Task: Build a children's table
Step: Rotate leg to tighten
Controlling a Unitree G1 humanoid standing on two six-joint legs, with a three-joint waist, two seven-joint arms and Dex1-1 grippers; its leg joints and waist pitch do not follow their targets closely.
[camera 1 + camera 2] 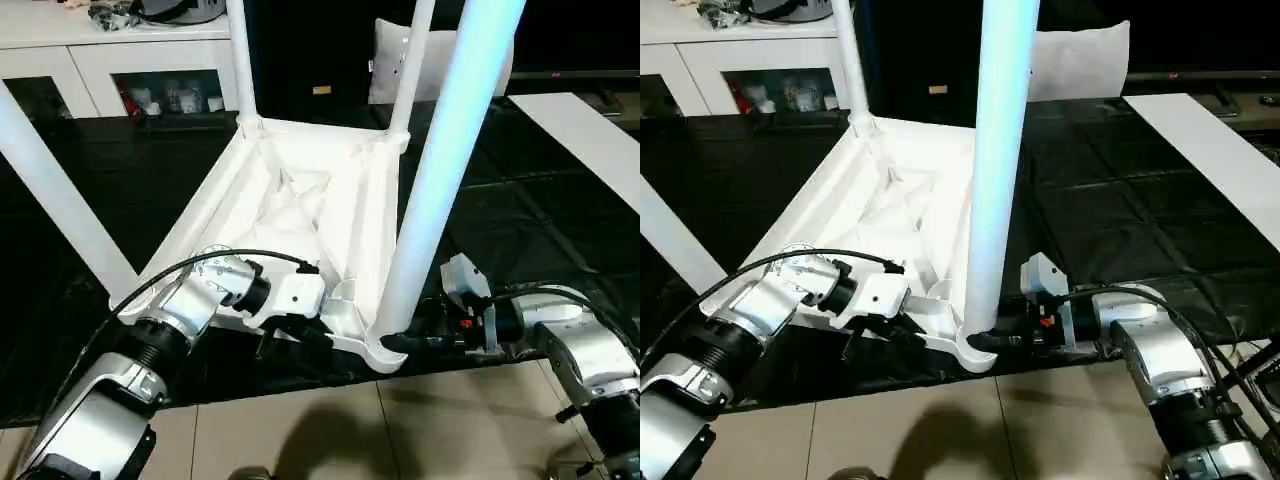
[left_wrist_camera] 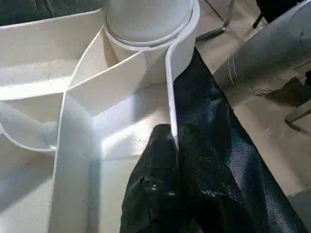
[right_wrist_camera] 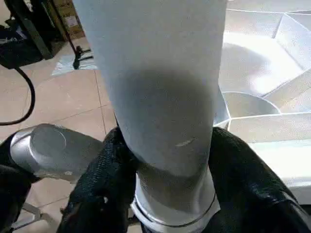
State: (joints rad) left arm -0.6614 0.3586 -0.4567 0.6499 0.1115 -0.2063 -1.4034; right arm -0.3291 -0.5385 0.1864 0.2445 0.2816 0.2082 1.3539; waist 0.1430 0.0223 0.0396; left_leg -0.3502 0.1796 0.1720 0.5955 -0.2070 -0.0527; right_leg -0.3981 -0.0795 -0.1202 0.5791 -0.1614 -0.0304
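At lower centre, the right gripper [image 1: 992,338] clasps the long white tapered tube leg [image 1: 995,160] at its socket, so steady downward seating seems best while the left gripper [image 2: 175,160] pinches the white ribbed plastic tabletop [image 1: 300,190] rim.

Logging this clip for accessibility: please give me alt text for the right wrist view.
The right end effector has its two black fingers clamped around the base of a thick white tapered plastic tube leg, just above its round corner socket in the white ribbed plastic tabletop. Tiled floor lies beyond.
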